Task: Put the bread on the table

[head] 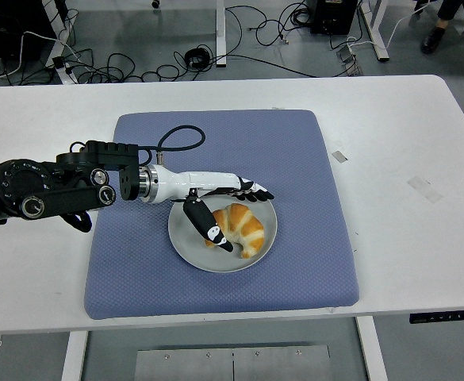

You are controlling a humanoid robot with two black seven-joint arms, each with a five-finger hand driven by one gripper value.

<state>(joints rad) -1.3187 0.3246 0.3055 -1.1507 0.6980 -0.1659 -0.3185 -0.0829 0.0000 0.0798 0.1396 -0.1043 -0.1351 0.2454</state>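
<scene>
One croissant (238, 227) sits on the gray plate (192, 254). We see our left hand (224, 202) over it, fingers (251, 190) spread and holding nothing. We should close gently around its middle so it won't squash.

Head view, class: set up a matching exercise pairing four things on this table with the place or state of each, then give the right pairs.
Things:
1. croissant
2. plate
3. blue mat
4. left hand

Places or states:
A. spread flat on the white table
B. lying on the plate
C. fingers open around the croissant
D. resting on the blue mat

Pairs: 1-B, 2-D, 3-A, 4-C
</scene>
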